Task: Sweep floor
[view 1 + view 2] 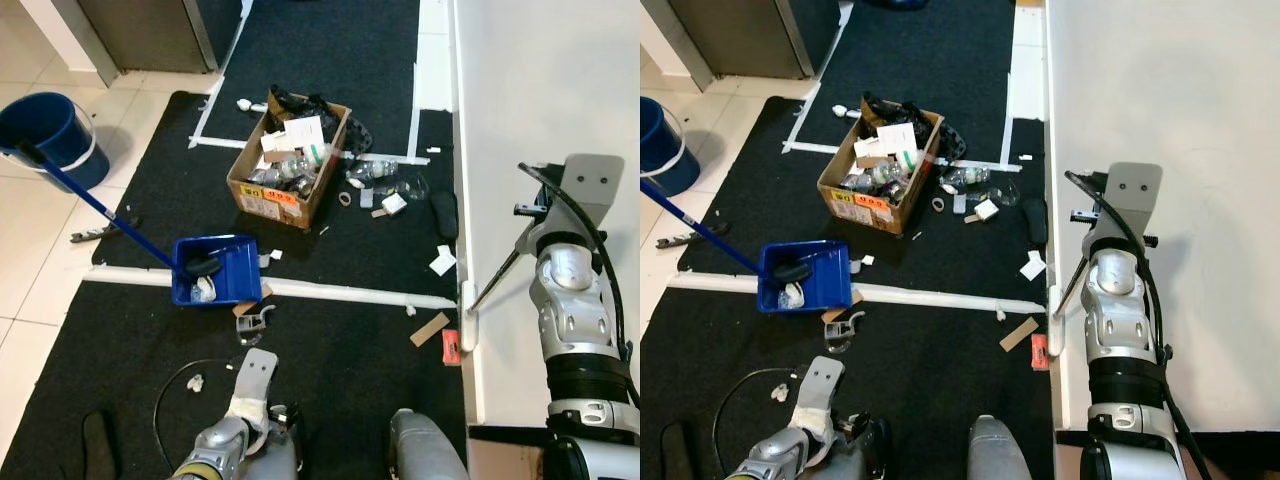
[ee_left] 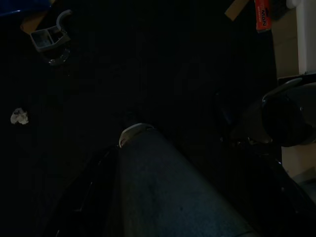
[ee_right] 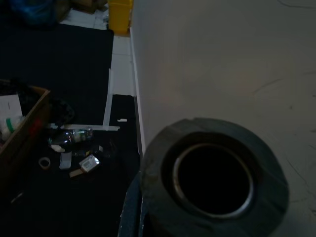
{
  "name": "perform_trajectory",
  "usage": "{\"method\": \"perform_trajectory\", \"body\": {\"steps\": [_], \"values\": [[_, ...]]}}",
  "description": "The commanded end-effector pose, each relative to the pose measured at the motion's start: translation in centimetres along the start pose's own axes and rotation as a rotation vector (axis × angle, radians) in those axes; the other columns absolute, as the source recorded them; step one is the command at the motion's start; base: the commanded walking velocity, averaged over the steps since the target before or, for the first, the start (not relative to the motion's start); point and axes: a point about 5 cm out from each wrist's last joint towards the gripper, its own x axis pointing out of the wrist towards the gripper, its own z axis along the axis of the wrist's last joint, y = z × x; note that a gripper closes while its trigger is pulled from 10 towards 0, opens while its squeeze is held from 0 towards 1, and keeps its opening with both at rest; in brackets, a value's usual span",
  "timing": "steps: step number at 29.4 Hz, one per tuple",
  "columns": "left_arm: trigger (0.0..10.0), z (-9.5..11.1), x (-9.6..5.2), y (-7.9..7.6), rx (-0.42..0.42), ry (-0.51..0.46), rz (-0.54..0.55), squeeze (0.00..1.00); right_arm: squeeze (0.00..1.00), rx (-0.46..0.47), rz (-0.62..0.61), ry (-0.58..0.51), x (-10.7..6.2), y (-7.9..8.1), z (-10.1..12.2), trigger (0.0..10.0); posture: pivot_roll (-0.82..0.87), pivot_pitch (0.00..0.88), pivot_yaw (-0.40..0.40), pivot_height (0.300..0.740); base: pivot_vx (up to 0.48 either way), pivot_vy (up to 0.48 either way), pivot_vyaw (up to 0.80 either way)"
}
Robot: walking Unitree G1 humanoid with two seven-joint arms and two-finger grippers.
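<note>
The left gripper [image 1: 262, 425] is hanging low over the black mat; its finger state cannot be told. Ahead and slightly to its left, the blue dustpan [image 1: 217, 270] is lying, its handle [image 1: 95, 202] running away toward the bucket [image 1: 45, 135]. The left arm is nearer.

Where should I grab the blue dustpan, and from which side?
Take the dustpan by its long blue handle, partway up, where it rises clear of the mat toward the blue bucket. Come from the robot's left, probably with the left gripper; the tray itself holds debris.
</note>
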Motion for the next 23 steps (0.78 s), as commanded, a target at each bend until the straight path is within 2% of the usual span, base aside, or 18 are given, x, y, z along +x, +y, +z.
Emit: {"method": "perform_trajectory", "body": {"steps": [1, 5, 9, 11, 13, 14, 15, 17, 23], "values": [[10.0, -4.6, -1.0, -0.7, -0.042, 0.160, -0.020, 0.00, 0.00, -0.103, -0.041, 0.014, -0.2, -1.0, -0.5, 10.0, -0.02, 0.186, 0.008, 0.740, 0.000, 0.000, 0.00], [10.0, -4.8, -1.1, -0.7, -0.043, 0.163, -0.021, 0.00, 0.00, -0.056, -0.013, 0.069, -0.6, -0.3, -1.8, 10.0, -0.02, 0.193, 0.007, 0.740, 0.000, 0.000, 0.00], [10.0, -5.0, -1.2, -0.8, -0.046, 0.167, -0.023, 0.00, 0.00, 0.191, 0.028, 0.132, -1.5, 1.1, -3.9, 10.0, -0.01, 0.210, 0.010, 0.740, 0.000, 0.000, 0.00], [10.0, -5.2, -1.2, -0.8, -0.047, 0.169, -0.025, 0.00, 0.00, 0.268, 0.027, 0.141, -1.7, 1.4, -4.3, 10.0, -0.01, 0.214, 0.014, 0.740, 0.000, 0.000, 0.00], [10.0, -5.2, -1.2, -0.8, -0.047, 0.169, -0.025, 0.00, 0.00, 0.268, 0.027, 0.141, -1.7, 1.4, -4.3, 10.0, -0.01, 0.214, 0.014, 0.740, 0.000, 0.000, 0.00], [10.0, -5.4, -1.3, -0.8, -0.046, 0.173, -0.027, 0.00, 0.00, 0.327, 0.029, 0.147, -1.9, 1.7, -4.6, 10.0, -0.01, 0.222, 0.016, 0.740, 0.000, 0.000, 0.00], [10.0, -5.4, -1.3, -0.8, -0.046, 0.173, -0.027, 0.00, 0.00, 0.327, 0.029, 0.147, -1.9, 1.7, -4.6, 10.0, -0.01, 0.222, 0.016, 0.740, 0.000, 0.000, 0.00], [10.0, -5.7, -1.5, -0.7, -0.041, 0.182, -0.031, 0.00, 0.00, 0.466, 0.032, 0.168, -2.2, 2.1, -5.2, 10.0, -0.01, 0.232, 0.021, 0.740, 0.000, 0.000, 0.00], [10.0, -5.7, -1.5, -0.7, -0.041, 0.182, -0.031, 0.00, 0.00, 0.466, 0.032, 0.168, -2.2, 2.1, -5.2, 10.0, -0.01, 0.232, 0.021, 0.740, 0.000, 0.000, 0.00]]}}
